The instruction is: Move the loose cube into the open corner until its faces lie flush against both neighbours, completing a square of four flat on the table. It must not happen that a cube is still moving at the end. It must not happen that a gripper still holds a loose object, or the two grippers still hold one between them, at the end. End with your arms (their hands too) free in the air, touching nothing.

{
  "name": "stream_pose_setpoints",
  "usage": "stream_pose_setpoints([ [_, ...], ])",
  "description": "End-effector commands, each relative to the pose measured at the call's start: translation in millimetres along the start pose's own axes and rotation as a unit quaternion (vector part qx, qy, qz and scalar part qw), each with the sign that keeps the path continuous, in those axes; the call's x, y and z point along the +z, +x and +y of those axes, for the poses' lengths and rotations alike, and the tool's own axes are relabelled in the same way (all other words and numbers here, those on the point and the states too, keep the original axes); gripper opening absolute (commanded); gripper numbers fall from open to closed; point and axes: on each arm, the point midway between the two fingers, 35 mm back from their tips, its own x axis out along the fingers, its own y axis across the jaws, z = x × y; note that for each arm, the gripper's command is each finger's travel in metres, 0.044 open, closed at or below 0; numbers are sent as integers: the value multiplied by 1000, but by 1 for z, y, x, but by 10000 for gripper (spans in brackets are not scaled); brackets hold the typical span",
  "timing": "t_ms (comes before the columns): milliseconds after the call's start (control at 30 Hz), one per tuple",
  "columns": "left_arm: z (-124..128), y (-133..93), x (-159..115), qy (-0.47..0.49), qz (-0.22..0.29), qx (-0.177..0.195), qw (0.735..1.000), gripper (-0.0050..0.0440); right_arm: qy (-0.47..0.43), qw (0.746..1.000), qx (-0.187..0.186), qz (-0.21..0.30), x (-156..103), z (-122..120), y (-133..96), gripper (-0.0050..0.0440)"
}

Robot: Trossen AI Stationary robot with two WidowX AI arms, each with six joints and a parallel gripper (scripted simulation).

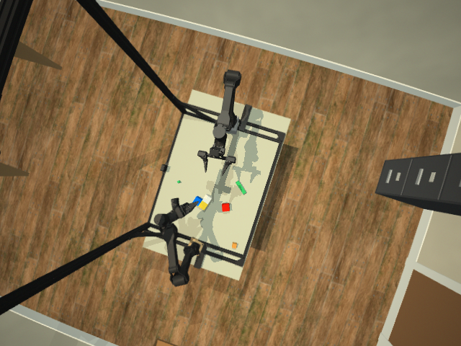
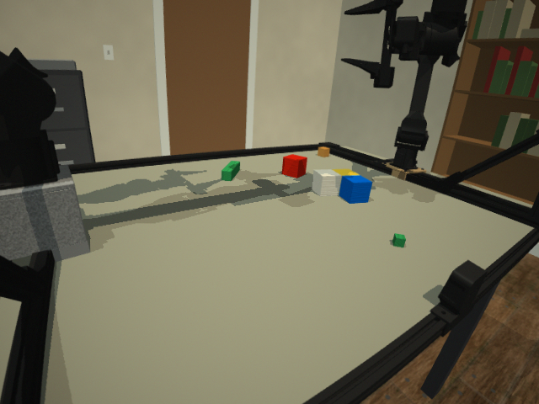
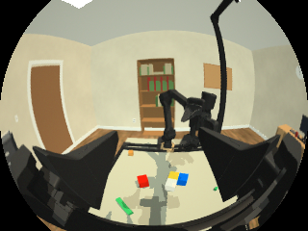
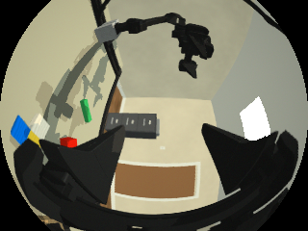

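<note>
The loose red cube (image 1: 225, 207) lies flat on the table, apart from the others, and shows in the exterior view (image 2: 294, 165) and the left wrist view (image 3: 142, 180). The white cube (image 1: 207, 197), yellow cube (image 1: 202, 205) and blue cube (image 1: 197, 199) (image 2: 341, 184) sit together in an L. My left gripper (image 1: 216, 165) is open and empty, high over its own half of the table. My right gripper (image 1: 184, 204) (image 2: 354, 34) is open and empty, raised in the air beside the blue cube's side of the cluster.
A green bar (image 1: 240, 187) lies beyond the red cube. A small green cube (image 1: 178, 182) sits near one long edge and a small orange block (image 1: 234, 244) in a corner. A black frame rail (image 2: 434, 321) runs round the table.
</note>
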Motion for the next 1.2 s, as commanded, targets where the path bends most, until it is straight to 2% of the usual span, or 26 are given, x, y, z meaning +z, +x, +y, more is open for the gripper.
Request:
stream_pose_setpoints([
  [0, 0, 0, 0, 0, 0, 0, 1000, 400, 0, 1000, 0, 0, 0, 0, 0, 400],
  [533, 0, 0, 0, 0, 0, 0, 1000, 400, 0, 1000, 0, 0, 0, 0, 0, 400],
  [600, 0, 0, 0, 0, 0, 0, 1000, 400, 0, 1000, 0, 0, 0, 0, 0, 364],
  [733, 2, -1, 1, 0, 0, 0, 1000, 400, -3, 1000, 3, -1, 1, 1, 2, 364],
  [900, 12, -5, 5, 2, 1, 0, 1000, 400, -16, 1000, 19, -8, 5, 10, 16, 364],
  [1033, 27, -14, 12, 3, 3, 0, 1000, 400, -36, 998, 52, -16, 8, 25, 38, 364],
  [1100, 27, -14, 12, 3, 3, 0, 1000, 400, -36, 998, 52, -16, 8, 25, 38, 364],
  [1167, 36, -21, 16, 5, 5, 0, 1000, 400, -46, 996, 79, -20, 8, 37, 52, 364],
])
